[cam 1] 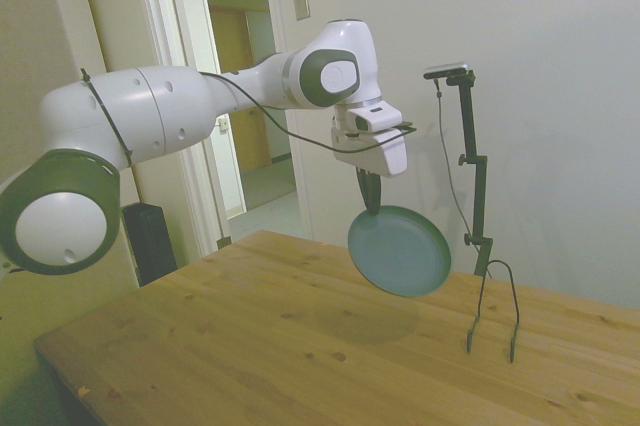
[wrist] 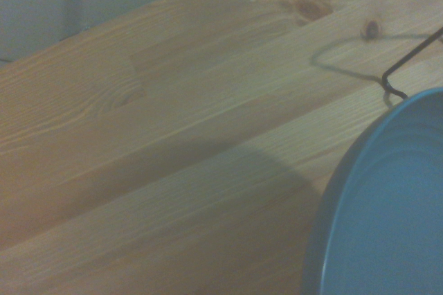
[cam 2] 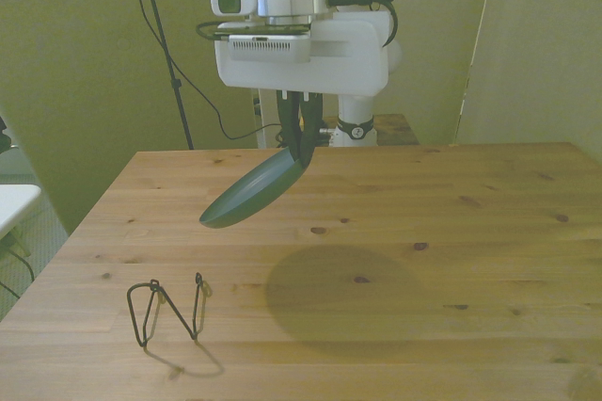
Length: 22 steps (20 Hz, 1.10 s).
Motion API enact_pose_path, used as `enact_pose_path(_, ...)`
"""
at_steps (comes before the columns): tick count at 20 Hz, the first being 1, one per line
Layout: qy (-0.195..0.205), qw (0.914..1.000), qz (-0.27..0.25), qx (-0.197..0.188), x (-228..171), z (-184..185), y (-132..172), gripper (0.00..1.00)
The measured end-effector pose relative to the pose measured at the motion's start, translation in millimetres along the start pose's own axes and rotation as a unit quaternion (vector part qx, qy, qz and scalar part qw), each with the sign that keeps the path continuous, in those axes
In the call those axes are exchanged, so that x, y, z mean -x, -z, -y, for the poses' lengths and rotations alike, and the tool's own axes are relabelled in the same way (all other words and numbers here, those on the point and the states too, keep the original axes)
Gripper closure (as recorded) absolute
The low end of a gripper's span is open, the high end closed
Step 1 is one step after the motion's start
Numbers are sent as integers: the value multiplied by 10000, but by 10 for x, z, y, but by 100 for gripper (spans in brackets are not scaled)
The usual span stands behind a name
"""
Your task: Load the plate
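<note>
Above the table point(cam 1: 300, 346), well clear of the wood, the gripper point(cam 1: 372, 201) hangs from the arm point(cam 1: 200, 96) with its dark fingers point(cam 2: 301, 137) clamped together on the rim of the plate point(cam 1: 400, 250). The plate is held in the air by that one edge and tilts steeply: in the side view its teal face shows almost full on, while in the front view it appears nearly edge-on, sloping down from the fingers toward the front view's left point(cam 2: 254, 191). Its round shadow point(cam 2: 340, 294) lies on the boards below, slightly toward the front view's right of the plate. A bent wire rack point(cam 2: 169, 312) stands on the table near the front view's left, apart from the plate and lower than it; in the side view the same rack point(cam 1: 495, 311) stands to the right of the plate. The wrist view shows part of the plate's blue-green inside and rim point(wrist: 387, 205) over the wood grain, with a tip of the wire point(wrist: 408, 66) and its shadow close by the rim. No brand, label or legible writing can be made out on the plate, the rack or the gripper body; a small mark on the base point(cam 2: 356, 128) is too small to read.
</note>
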<state>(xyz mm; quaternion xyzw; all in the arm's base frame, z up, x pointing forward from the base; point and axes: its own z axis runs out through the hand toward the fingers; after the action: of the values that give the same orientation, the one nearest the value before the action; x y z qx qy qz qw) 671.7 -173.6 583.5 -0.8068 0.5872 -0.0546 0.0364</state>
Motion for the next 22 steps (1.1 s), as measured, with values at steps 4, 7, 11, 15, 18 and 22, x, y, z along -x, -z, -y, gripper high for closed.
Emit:
enact_pose_path(4, 56, 9999, 111, 3, 166, -317, -138, 100)
enact_pose_path(7, -5, 9997, 86, -212, 223, -442, -234, 100)
enact_pose_path(11, -453, 9942, 202, -954, 214, -750, -188, 100)
enact_pose_path(15, -921, 9817, 185, -1654, 105, -1000, 12, 100)
enact_pose_path(18, -1239, 9703, 101, -2073, -64, -1046, 153, 100)
enact_pose_path(22, -1631, 9547, -81, -2487, -398, -1058, 263, 100)
